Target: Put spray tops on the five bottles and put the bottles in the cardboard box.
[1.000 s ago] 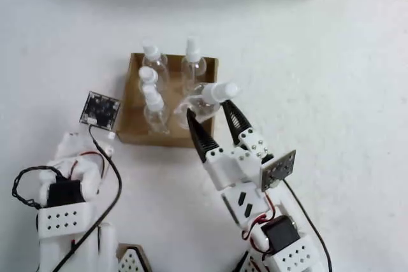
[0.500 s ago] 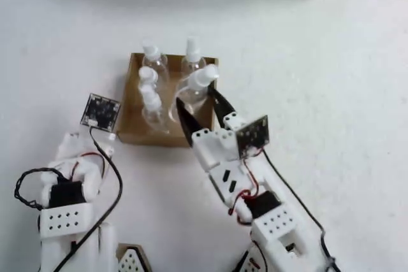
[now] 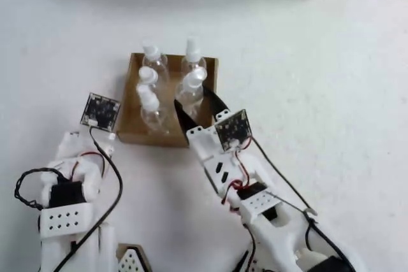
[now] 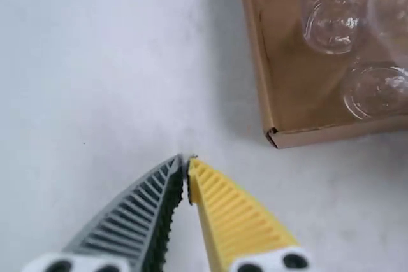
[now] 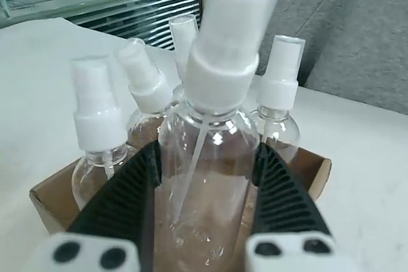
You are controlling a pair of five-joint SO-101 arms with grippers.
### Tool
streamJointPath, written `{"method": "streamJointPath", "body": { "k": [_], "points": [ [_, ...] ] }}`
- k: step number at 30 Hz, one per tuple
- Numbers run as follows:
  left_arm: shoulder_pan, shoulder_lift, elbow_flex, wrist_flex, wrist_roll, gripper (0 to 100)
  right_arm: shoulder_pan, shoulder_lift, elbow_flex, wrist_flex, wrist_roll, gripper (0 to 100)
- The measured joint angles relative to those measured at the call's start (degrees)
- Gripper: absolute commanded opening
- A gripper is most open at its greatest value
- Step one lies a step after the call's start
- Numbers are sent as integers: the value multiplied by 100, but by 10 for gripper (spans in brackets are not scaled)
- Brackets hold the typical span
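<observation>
Now the right jaws grip a spray-topped bottle (image 5: 207, 151) upright in the cardboard box (image 3: 125, 133) among four other bottles (image 3: 148, 78); left jaws are closed over the bench (image 4: 95, 62).

White table (image 3: 331, 62): cardboard box (image 3: 129, 133) laid flat on it, left of centre, open side up, walls low, base touching tabletop.

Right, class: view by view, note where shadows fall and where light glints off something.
Left wrist view: a soft shadow lies on the table along the wall of the cardboard box, and the bottle bases show pale rings of glare. Right wrist view: bright glints sit on the clear bottle held in the right pincer. High view: shadows look faint and the light even.
</observation>
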Motion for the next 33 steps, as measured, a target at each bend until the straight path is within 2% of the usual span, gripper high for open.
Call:
{"method": "streamJointPath", "body": {
  "k": [11, 21, 33],
  "points": [
    [0, 0, 0, 0, 0, 24, 237, 1029, -360, -18, 0, 15],
    [0, 0, 0, 0, 0, 24, 255, 1389, -387, -18, 308, 16],
    [0, 0, 105, -167, 0, 24, 255, 1785, -457, -158, 325, 16]
  ]
}}
